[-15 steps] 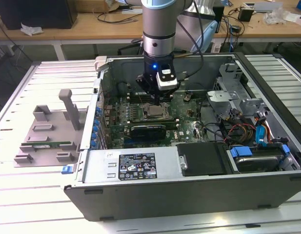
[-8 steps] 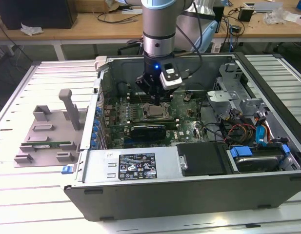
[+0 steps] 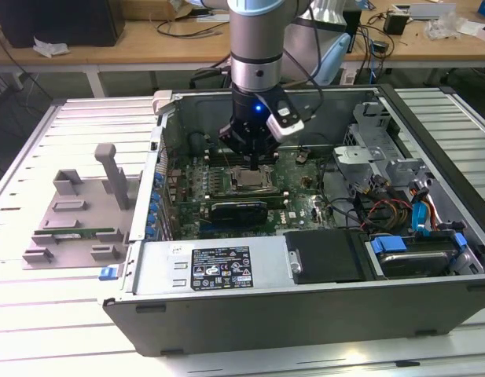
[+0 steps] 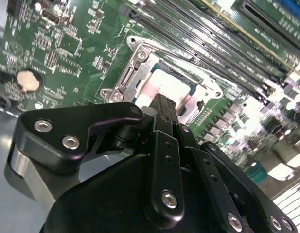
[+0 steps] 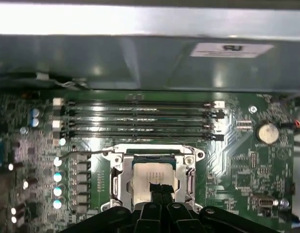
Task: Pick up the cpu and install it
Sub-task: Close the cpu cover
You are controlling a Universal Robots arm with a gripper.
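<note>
The cpu (image 5: pixel 149 175) was seen lying flat in the socket (image 5: pixel 116 180) on the motherboard (image 5: pixel 239 160). The board sat inside the open case (image 3: pixel 321 275), which lay on the worktop (image 3: pixel 38 330). The chip's silver plate was bordered by the socket's metal frame, and the memory slots (image 5: pixel 140 119) ran just beside it.

The chip was judged to be light, stiff and thin, with a smooth metal top likely to be slippery under hard fingers. Its underside and the socket contacts were judged fragile, so tilting or dragging it could do damage. The best hold was thought to be across two opposite edges of the pale rim, with the chip kept level. The flat top plate offered nothing to pinch.

The hand (image 5: pixel 162 188) was placed directly over the cpu and, in the exterior view, was pointed straight down into the case. In both wrist views its fingers were seen drawn together into one narrow dark tip. No gap was visible between them and nothing was held there. The tip was set over the plate, nearer one edge than the middle. Whether it pressed on the plate or hung just above it could not be told. The cpu itself was not gripped. Whether the socket's frame had been latched could not be made out.
</note>
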